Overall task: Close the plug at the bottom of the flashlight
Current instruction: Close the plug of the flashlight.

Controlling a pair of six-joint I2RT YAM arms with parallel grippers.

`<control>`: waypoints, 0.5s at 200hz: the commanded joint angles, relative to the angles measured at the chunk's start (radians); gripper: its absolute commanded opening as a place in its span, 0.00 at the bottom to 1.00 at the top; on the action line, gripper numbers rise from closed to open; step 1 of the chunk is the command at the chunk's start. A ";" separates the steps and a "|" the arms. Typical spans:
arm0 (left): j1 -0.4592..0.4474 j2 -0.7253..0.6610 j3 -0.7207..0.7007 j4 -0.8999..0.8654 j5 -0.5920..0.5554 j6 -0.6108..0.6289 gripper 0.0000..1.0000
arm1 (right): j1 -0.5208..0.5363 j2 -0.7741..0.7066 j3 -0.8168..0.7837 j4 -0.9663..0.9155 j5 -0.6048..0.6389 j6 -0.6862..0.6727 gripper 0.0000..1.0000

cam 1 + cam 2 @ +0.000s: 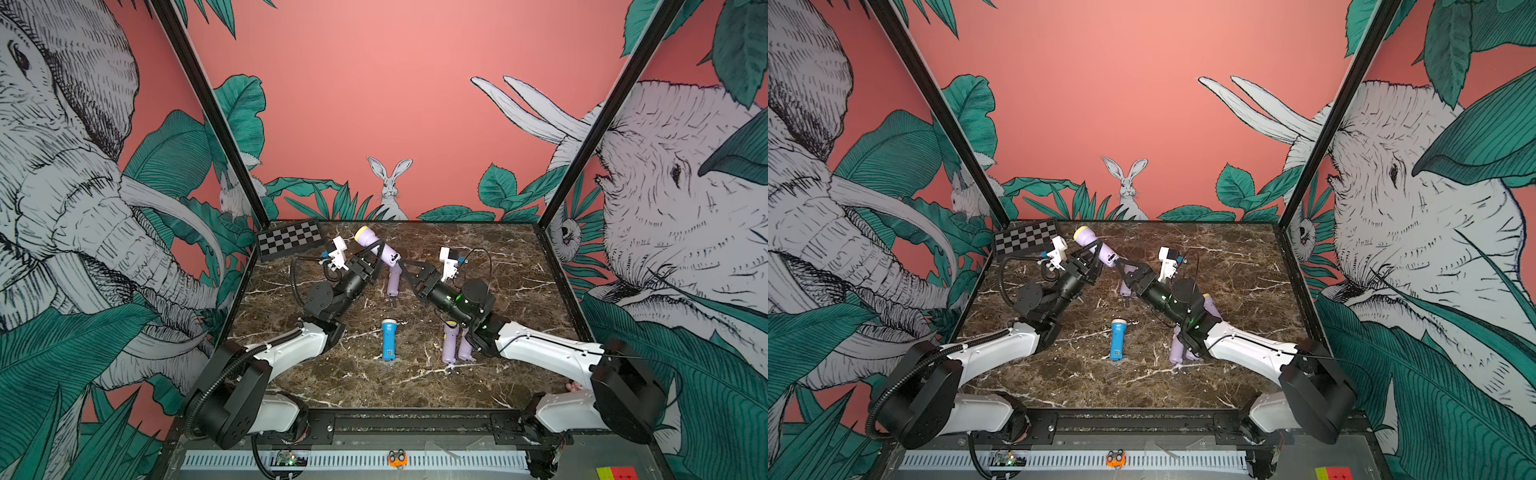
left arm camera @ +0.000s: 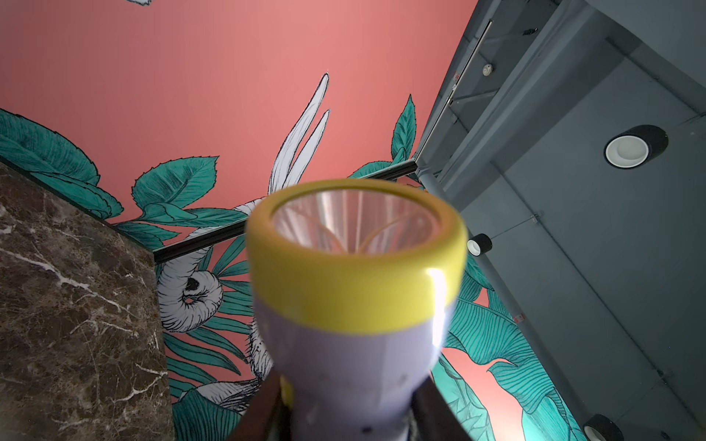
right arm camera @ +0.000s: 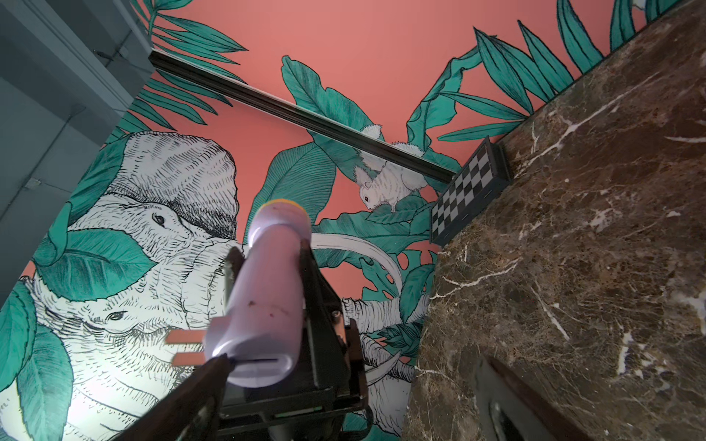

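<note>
Yellow-rimmed flashlight [image 2: 344, 362] sits clamped tight in your left hand [image 1: 377, 250]; your right hand [image 1: 405, 271] gapes wide beside its folded-out plug [image 3: 185, 338].

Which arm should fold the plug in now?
Right. The right gripper is open at the bottom of the flashlight, beside the protruding plug; the left gripper is shut on the flashlight.

The lilac flashlight [image 2: 355, 359] looms close (its outline blurred), its yellow ring [image 2: 355, 298] and clear lens [image 2: 355, 221] nearest to the camera, its body clamped in the left gripper [image 2: 349, 404], the marble counter [image 2: 76, 305] alongside.
</note>
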 commanded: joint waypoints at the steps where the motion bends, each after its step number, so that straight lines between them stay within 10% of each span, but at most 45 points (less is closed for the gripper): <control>1: -0.002 -0.024 -0.013 0.077 -0.008 -0.017 0.00 | 0.009 -0.022 0.011 0.046 0.013 -0.033 0.99; 100: -0.002 -0.028 -0.008 0.067 0.002 -0.029 0.00 | 0.029 0.023 0.042 0.043 0.005 -0.047 0.99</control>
